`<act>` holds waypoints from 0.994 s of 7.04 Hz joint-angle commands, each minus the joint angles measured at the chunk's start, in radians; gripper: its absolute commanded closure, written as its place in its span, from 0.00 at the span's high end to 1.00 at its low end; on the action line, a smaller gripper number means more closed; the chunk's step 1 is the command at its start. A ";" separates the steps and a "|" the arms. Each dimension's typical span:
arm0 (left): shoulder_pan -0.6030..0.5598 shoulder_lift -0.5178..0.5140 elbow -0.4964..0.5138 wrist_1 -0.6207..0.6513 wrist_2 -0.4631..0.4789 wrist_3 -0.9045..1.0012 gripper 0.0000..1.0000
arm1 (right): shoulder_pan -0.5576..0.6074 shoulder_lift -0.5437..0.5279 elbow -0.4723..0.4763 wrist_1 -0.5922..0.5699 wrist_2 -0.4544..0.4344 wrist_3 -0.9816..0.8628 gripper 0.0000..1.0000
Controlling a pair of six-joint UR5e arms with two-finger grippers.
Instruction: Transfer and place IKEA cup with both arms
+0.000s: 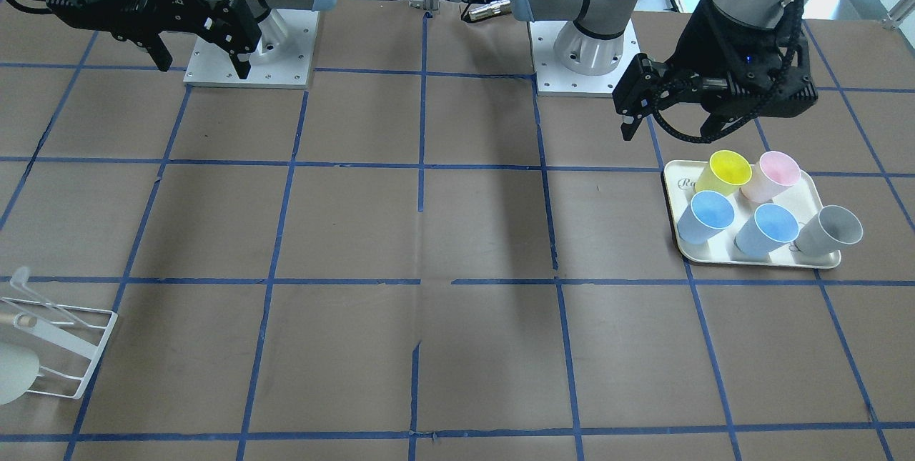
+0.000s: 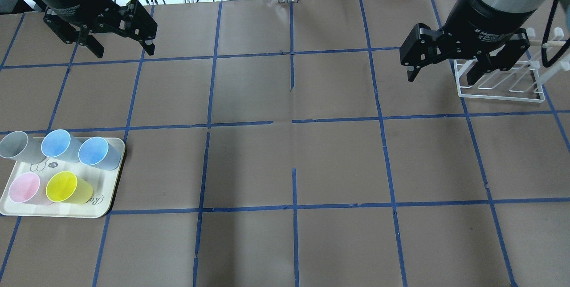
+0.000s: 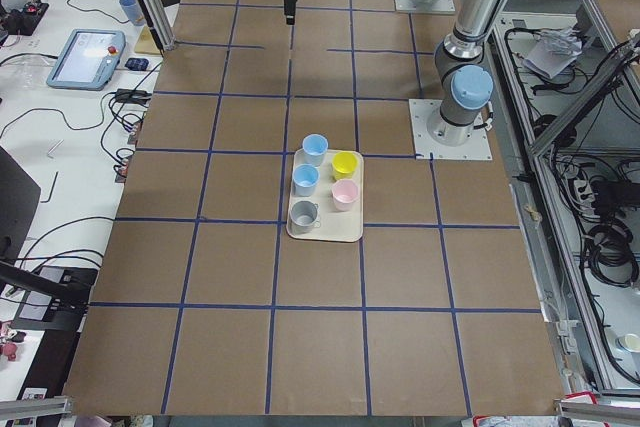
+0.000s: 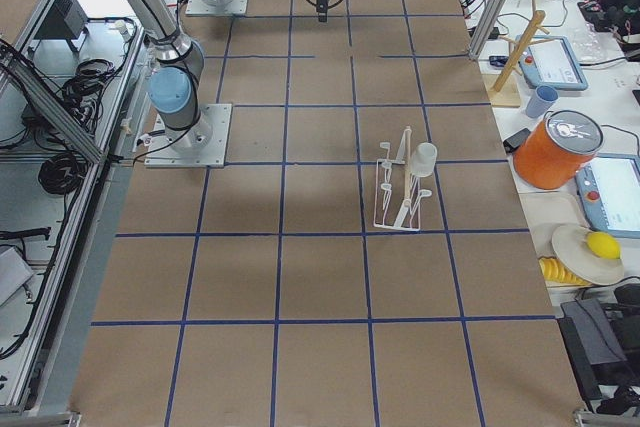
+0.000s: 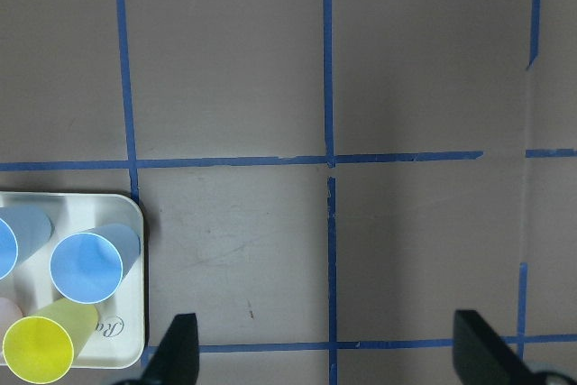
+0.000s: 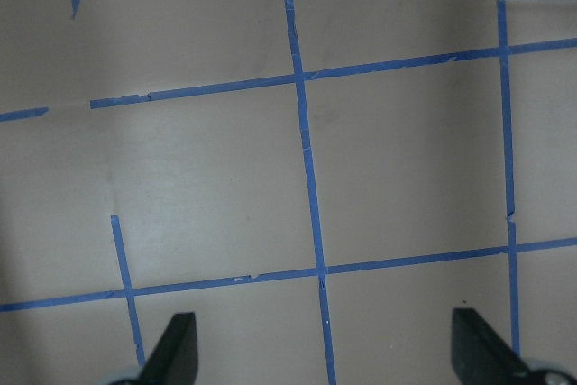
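Cream tray (image 2: pixel 107 180) lettering starts "Ra"; right gripper (image 2: pixel 443 78), marked "2F Adaptive", and left gripper (image 2: pixel 124 52) both spread wide.

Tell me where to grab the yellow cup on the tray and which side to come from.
Pinch the rim from above, probably. The yellow cup stands upright, mouth open, so one finger can drop inside. Take the rim toward the middle of the table: the pink cup crowds the opposite side, a blue cup the far side. The open left gripper is nearest.
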 commanded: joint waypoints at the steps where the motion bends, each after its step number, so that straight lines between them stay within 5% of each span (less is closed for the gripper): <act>1: 0.002 0.000 0.000 0.000 0.000 0.000 1.00 | 0.000 -0.002 0.003 0.000 0.000 0.005 1.00; 7: -0.001 0.000 0.000 0.000 -0.005 0.000 1.00 | -0.002 0.005 0.012 -0.011 -0.001 0.007 1.00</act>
